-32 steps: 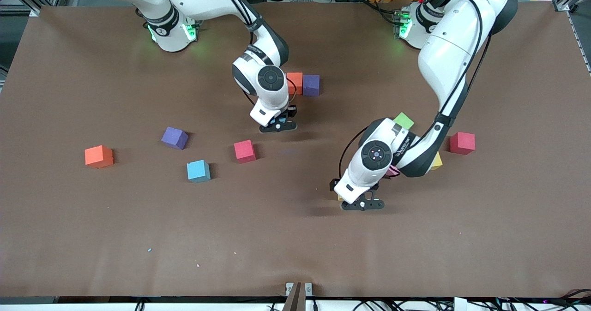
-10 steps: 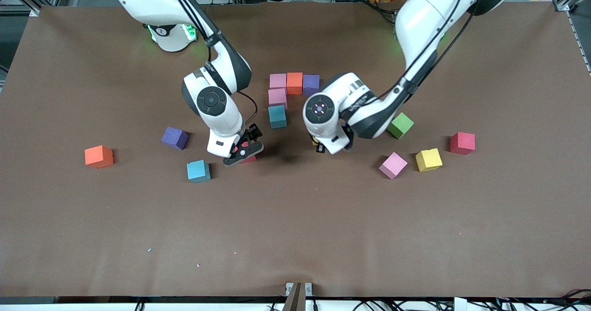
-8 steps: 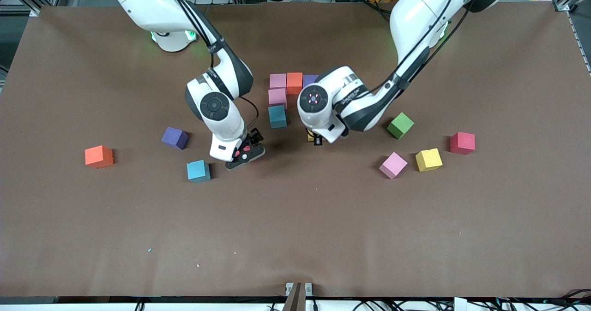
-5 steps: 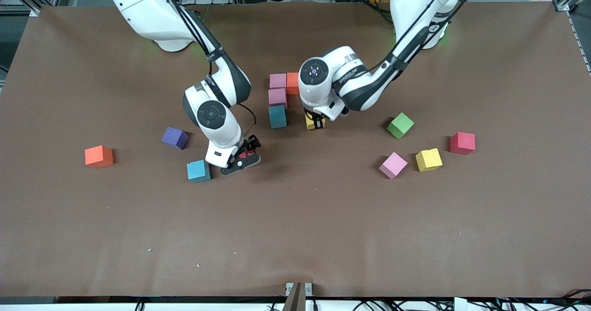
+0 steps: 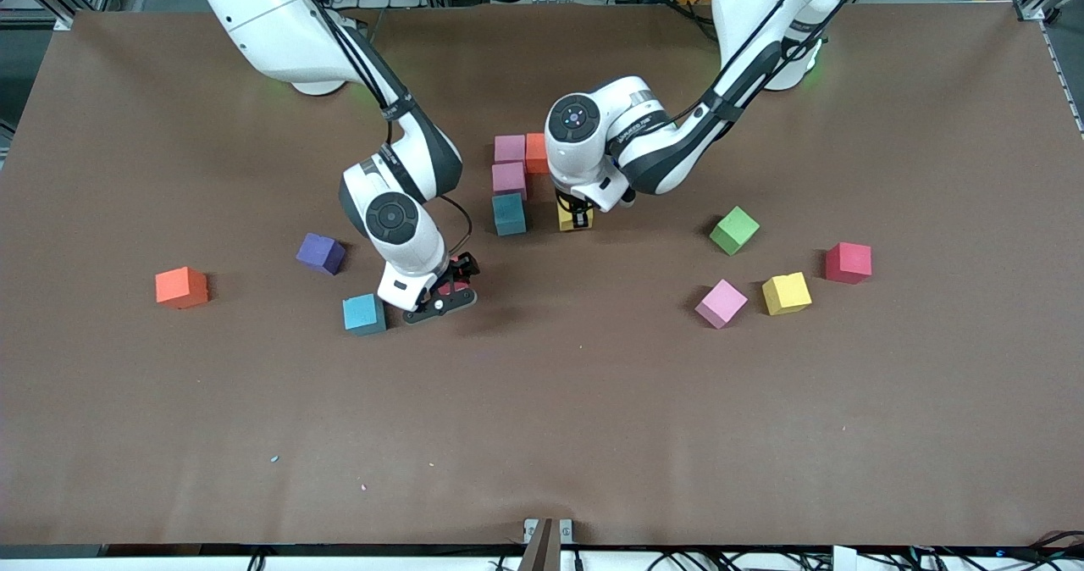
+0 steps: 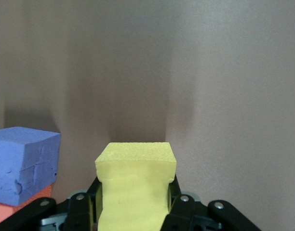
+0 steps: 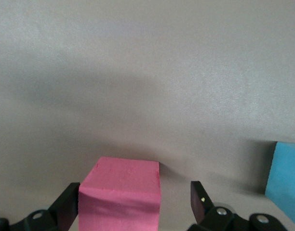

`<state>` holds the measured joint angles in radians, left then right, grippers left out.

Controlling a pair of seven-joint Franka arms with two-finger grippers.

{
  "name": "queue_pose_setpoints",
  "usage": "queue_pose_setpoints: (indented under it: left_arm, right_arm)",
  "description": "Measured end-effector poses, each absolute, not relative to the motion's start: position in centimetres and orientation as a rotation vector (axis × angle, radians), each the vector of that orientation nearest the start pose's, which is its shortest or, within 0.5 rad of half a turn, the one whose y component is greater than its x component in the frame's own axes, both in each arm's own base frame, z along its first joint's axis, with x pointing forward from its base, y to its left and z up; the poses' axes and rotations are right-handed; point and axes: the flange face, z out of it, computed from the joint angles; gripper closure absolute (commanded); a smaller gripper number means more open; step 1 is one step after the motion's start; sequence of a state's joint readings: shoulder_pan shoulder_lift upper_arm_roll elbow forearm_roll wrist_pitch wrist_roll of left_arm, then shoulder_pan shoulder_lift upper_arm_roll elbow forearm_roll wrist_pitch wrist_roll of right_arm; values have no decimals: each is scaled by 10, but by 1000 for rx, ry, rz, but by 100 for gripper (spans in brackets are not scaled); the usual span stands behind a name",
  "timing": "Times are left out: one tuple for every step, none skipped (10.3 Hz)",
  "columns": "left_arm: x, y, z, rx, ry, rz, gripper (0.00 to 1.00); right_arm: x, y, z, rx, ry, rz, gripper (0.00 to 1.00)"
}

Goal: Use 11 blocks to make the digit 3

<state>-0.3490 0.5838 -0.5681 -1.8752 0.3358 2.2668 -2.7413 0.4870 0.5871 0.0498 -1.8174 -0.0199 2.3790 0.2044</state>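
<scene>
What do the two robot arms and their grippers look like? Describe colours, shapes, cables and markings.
Both arms are glossy white rounded shells with dark grey joint bands and black cables clipped alongside. Each wrist carries a round dark cap. The left gripper and right gripper are black, with two short fingers. Green lights glow near the bases.

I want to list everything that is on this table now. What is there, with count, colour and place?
Pink blocks: three; two in the cluster, one loose.
Orange blocks: two; cluster, right arm's end.
Cyan blocks: two; darker in the cluster, lighter loose.
Purple blocks: two; one loose, one beside the cluster's orange.
Yellow blocks: two; one held, one beside the loose pink.
Red blocks: two; one at the right gripper, one at the left arm's end.
Green block: one, loose.
Table: one, brown.
Left gripper: shut on yellow, beside the cluster.
Right gripper: open around red.
</scene>
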Motion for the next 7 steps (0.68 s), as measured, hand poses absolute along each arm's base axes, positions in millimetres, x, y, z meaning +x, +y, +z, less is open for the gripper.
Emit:
queue_pose_setpoints:
  left_arm:
    - [404,-482,232,2174,2377,-70,100]
    - [405,-487,231,2171,2372,-83,100]
    - [406,-492,231,2169,2367,-93,100]
    - [404,-499,229,2175,2358,-104,100]
    - [399,-506,226,2189,2347,-112,100]
    - [394,-511,222,2202,2342,-118,100]
    - [392,-514,219,2210,2340,-124,100]
  right_arm:
    - [558,329,211,-3096,-512,50,0]
    - [557,330,208,-3102,-482,57,0]
    - [556,330,205,-3108,-454,66,0]
    - [555,331,201,-3112,-437,74,0]
    - [554,330,199,-3114,-433,80,14]
    - [554,330,197,-3115,-432,86,48]
    - [553,330,196,-3117,-432,93,70]
